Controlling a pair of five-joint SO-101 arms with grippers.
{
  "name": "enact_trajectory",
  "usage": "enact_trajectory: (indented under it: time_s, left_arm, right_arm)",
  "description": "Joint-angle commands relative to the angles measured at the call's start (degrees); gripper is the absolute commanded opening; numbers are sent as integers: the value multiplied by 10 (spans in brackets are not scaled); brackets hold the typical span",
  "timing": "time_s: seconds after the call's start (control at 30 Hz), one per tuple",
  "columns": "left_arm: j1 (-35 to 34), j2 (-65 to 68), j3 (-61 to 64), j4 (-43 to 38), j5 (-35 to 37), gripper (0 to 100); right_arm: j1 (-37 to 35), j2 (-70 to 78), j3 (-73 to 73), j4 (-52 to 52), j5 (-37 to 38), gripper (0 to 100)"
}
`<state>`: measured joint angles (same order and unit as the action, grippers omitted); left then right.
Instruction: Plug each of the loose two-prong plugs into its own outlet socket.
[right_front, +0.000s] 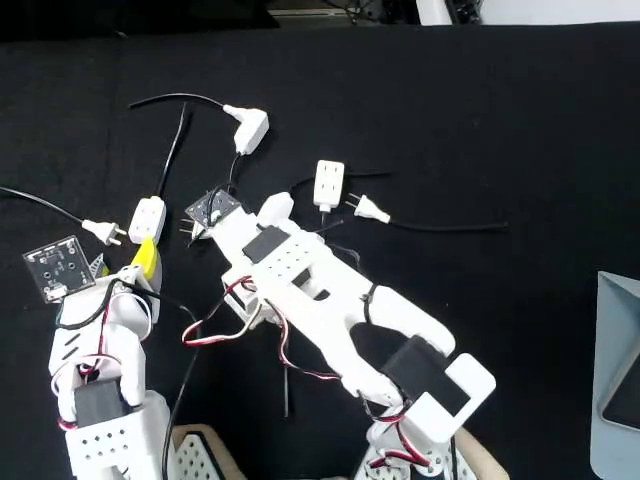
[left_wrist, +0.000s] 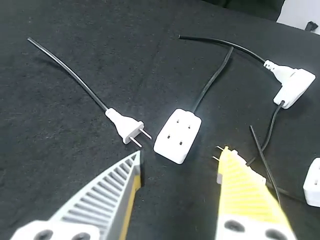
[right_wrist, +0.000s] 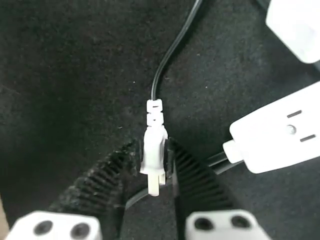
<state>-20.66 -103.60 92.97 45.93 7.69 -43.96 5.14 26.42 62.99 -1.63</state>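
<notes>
Plainly the right gripper (right_wrist: 153, 159) was clamped on the held plug (right_wrist: 154, 131), pinching its slim body close to the fingertips. The cord led away from the wrist, and the prong end seemed to face back toward it. That was the first worry: pushed at any socket as it sat, the plug would likely meet it cord-first or askew. A thin grip so near the tips could also let it twist or pop free. A white socket (right_wrist: 280, 135) lay just beside those fingers, over a dark cord. I could not tell which outlet it was, and a careless swing might shove it or snag that cord.

Seen from above, the left socket (right_front: 147, 218) lay toward the table's nine o'clock side. Its loose plug (right_front: 100, 232) sat just at its eight o'clock, prongs aimed at it but not in. The left gripper (left_wrist: 180, 152) hung over the pair with its fingers spread wide, empty. Neither piece looked fixed down, so closing on one could slide the other across the black cloth (right_front: 480, 100).

The middle socket (right_front: 328, 183) sat near centre, with the middle plug (right_front: 370, 208) apart at its four o'clock and an angled plug (right_front: 252, 128) at its ten o'clock. Cords crossed under the right arm, and dragging one could pull a neighbour out of line.
</notes>
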Motion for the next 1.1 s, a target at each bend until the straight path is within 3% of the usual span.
enact_trajectory:
  time_s: [0.0,0.4,0.53,0.67,0.9,1.07]
  left_arm:
    - [-5,-5,-9,3,0,246]
    - [-5,-5,-8,3,0,246]
    - [-5,-5,-7,2,0,246]
    - [-2,-5,-7,1,-1,246]
    - [0,-5,-6,-2,-1,248]
    - [2,-5,-6,-3,-1,249]
  right_arm:
    - [-4,-2,-29,4,0,82]
    - [16,39,-49,5,15,75]
    - [16,19,-51,5,15,13]
    - [16,-5,-47,6,15,12]
    - [13,-99,-42,38,11,12]
    - [11,-214,15,-28,-8,12]
